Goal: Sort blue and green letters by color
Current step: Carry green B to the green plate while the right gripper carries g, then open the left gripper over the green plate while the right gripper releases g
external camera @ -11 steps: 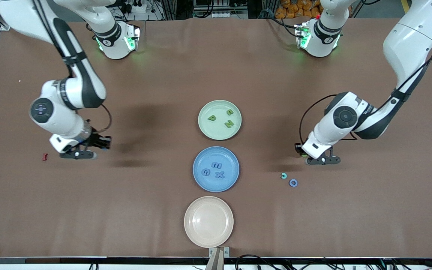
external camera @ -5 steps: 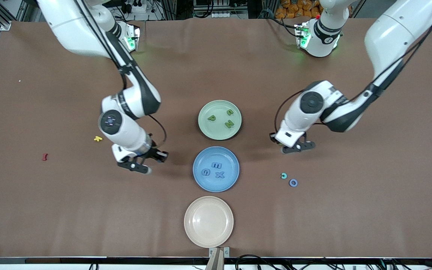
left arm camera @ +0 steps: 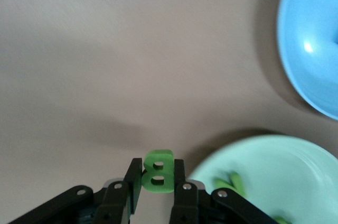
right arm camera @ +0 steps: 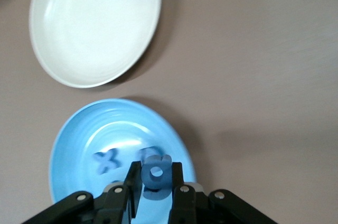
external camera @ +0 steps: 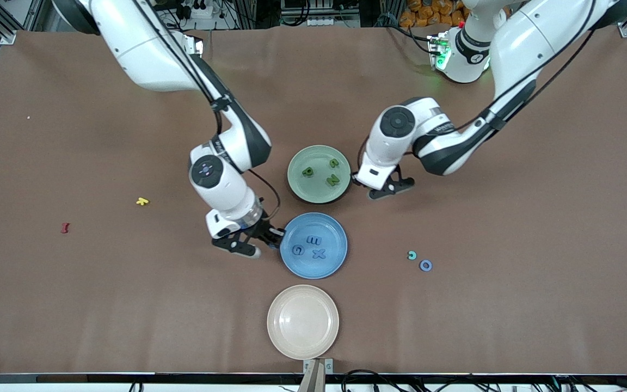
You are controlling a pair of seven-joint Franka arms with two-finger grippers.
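The left claw (left arm camera: 157, 192) grips a green B (left arm camera: 157, 170) over the table beside the green plate (external camera: 298, 182), which holds three green letters (external camera: 333, 179). The right claw (right arm camera: 156, 192) grips a blue letter (right arm camera: 156, 176) over the rim of the blue plate (external camera: 333, 264), where three blue letters (external camera: 314, 240) lie. Nearby sit an empty cream plate (external camera: 302, 322), a teal piece (external camera: 412, 255) and a blue ring (external camera: 425, 265), with yellow (external camera: 141, 201) and red (external camera: 65, 227) letters toward the right arm's end.

Three plates (external camera: 302, 322), four green letters (external camera: 333, 179), five blue (external camera: 319, 253).

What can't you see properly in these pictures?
- Front view: the letter in the left hand is hidden by the hand.
- Right wrist view: the third letter in the blue plate is hidden by the right hand.
- Left wrist view: green plate letters are blurred.
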